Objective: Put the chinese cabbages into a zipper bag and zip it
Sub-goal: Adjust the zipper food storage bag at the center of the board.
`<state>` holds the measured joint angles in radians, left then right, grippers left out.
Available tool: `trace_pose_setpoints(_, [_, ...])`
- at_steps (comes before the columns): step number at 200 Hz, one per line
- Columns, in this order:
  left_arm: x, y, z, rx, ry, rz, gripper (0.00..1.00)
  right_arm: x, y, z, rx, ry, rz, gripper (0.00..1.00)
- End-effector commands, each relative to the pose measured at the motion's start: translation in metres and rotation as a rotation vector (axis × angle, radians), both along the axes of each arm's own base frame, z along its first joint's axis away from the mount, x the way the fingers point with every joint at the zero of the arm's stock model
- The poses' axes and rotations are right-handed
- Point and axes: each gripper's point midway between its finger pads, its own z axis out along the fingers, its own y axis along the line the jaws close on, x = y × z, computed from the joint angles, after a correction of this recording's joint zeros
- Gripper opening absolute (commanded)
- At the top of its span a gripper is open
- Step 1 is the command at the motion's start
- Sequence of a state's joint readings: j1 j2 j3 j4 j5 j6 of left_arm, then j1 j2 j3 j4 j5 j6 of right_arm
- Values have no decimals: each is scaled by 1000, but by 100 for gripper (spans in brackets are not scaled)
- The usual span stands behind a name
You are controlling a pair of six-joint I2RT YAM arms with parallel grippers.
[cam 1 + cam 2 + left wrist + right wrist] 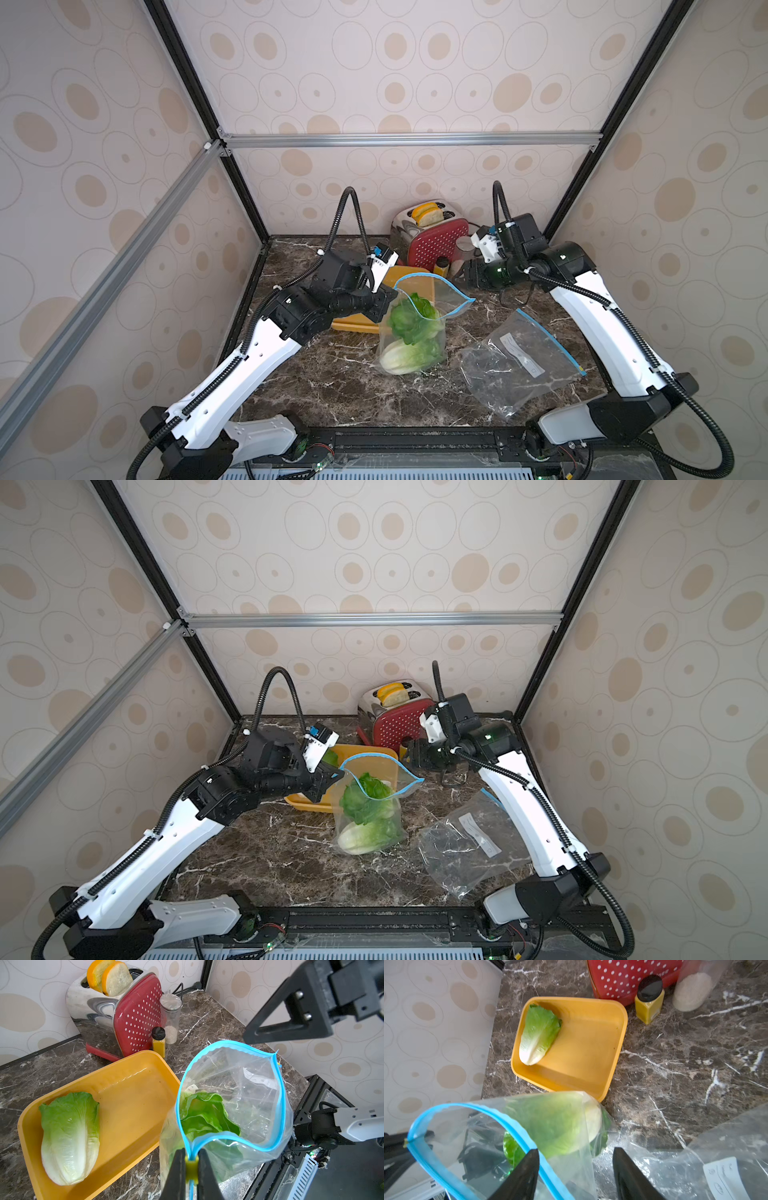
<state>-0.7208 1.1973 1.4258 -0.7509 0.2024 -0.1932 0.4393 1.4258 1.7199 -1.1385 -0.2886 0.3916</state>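
A clear zipper bag [446, 305] with a blue zip rim stands open mid-table in both top views. Two chinese cabbages sit inside it, one upright [409, 318] and one lying at the bottom [405, 357]. My left gripper [191, 1152] is shut on the rim's end, at the yellow slider [191, 1167]. A third cabbage [69, 1136] lies in the yellow tray [133, 1084]. My right gripper [575, 1152] hangs open over the far end of the bag's mouth, gripping nothing. The blue rim [527, 1136] runs past one of its fingers [529, 1167].
A red toaster [434, 241] with bread stands at the back. Beside it are a yellow spice bottle [649, 999] and a clear jar [171, 1016]. A second, empty zipper bag [515, 365] lies flat on the right of the marble top.
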Motion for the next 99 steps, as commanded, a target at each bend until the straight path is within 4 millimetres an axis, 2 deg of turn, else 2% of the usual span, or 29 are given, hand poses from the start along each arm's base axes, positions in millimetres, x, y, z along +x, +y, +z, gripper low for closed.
trace_pose_setpoints(1, [0,1,6,5,-21,2,0,-37,-10,1,-80,12,103,58])
trace_pose_setpoints(21, [1,1,3,5,-16,11,0,-42,-11,-12,-100,56,117,54])
trace_pose_setpoints(56, [0,-2,5,-14,-12,-1,0,-23,-14,-7,-126,11,62,49])
trace_pose_setpoints(79, [0,-1,7,-14,-16,1,0,-15,-5,-4,-108,5,64,49])
trace_pose_setpoints(99, [0,-2,8,-19,-18,0,0,-11,2,-10,-113,16,78,52])
